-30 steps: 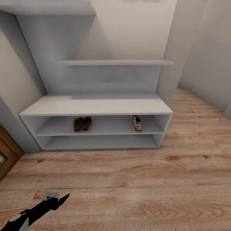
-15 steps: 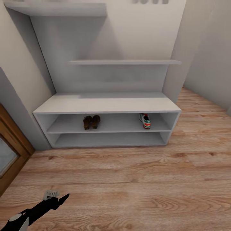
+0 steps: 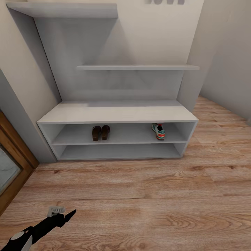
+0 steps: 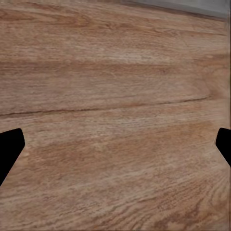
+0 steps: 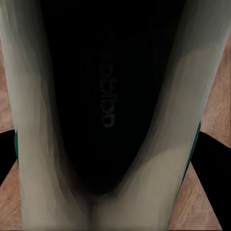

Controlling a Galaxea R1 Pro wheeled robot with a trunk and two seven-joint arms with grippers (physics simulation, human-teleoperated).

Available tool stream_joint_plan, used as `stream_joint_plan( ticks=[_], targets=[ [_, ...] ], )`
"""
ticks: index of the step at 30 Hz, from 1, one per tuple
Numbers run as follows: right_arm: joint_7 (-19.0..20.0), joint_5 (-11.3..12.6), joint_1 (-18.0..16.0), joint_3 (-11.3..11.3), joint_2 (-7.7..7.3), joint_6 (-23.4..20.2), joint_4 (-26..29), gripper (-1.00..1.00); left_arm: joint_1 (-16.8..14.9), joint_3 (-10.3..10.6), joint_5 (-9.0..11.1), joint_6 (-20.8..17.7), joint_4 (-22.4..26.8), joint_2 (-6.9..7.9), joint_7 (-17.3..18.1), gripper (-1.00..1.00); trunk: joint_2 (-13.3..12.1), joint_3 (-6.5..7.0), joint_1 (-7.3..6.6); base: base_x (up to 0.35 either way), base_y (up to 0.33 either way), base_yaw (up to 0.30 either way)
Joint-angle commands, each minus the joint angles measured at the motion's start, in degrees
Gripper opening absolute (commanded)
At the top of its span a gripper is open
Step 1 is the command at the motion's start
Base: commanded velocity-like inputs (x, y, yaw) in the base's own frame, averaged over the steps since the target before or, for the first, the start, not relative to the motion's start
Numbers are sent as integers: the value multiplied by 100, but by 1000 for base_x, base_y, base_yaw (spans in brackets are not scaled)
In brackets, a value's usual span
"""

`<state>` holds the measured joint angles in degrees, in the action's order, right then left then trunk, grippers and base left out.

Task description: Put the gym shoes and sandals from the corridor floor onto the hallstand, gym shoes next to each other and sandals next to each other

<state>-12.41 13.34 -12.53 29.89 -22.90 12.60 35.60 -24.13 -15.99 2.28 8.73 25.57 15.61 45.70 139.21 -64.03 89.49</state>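
We count two sandals [image 3: 100, 132], side by side and touching, on the upper shelf of the rack [image 3: 118, 113], toward its left half. One sneaker [image 3: 158, 131] stands on the same shelf toward the right end, well apart from the sandals. A second sneaker [image 5: 108, 115] appears in the right wrist view, its dark insole and pale lining seen from close above; the right claw [image 5: 108, 159] has a dark finger at each side of it, pressed to the shoe's flanks, so we read the claw as gripping it. The rack's lower shelf and flat top hold nothing. The rack lies at 12 o'clock from the robot, against a pale wall carrying two thin grey wall shelves [image 3: 137, 67]. Wood-plank floor [image 3: 146, 202] fills the foreground; a brown door frame [image 3: 14, 164] stands at 9 o'clock. The left claw [image 3: 66, 216] hangs low at 7 o'clock over bare floor; in its wrist view the two fingers [image 4: 9, 149] stand wide apart, empty.
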Motion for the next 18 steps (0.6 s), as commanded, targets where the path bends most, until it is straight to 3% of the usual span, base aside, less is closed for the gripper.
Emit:
stream_joint_plan(
  ticks=[1,6,7,9,10,13,14,16,17,18],
  targets=[
    [-3,55,-3,-75,36,35,-5,-100,-3,-20,9,14,-3,-5,60,100,2,-4,-1,0,0,0],
    [-6,-82,-3,-974,321,40,-10,-100,-7,-25,9,5,7,-43,512,100,2,-4,-1,0,0,0],
    [-14,-124,-3,-1325,426,37,3,-100,-9,-26,10,-4,8,-48,674,100,2,-4,-1,0,0,0],
    [-26,-153,-3,-1682,551,33,22,-100,-10,-28,10,-5,9,-52,831,100,2,-4,-1,0,0,0],
    [-35,-175,-7,-2028,696,30,43,-100,-11,-32,10,1,9,-54,974,100,2,-4,-1,0,0,0],
    [-45,-214,-15,-2642,1040,17,79,-100,-12,-34,10,9,3,-51,1205,100,2,-4,-1,0,0,0],
    [-47,-241,-38,-2903,1229,8,85,-100,-11,-28,10,10,-14,-45,1295,100,2,-4,-1,0,0,0],
    [-49,-287,-78,-3136,1423,-11,91,-100,-8,-23,10,15,-31,-37,1374,100,2,-4,-1,0,0,0],
    [-51,-363,-143,-3346,1623,-58,96,-100,-7,-18,10,18,-41,-30,1451,100,2,-4,-1,0,0,0],
    [-55,-416,-183,-3440,1724,-101,98,-100,-4,-16,10,21,-45,-25,1491,100,2,-4,-1,0,0,0]
  ],
)
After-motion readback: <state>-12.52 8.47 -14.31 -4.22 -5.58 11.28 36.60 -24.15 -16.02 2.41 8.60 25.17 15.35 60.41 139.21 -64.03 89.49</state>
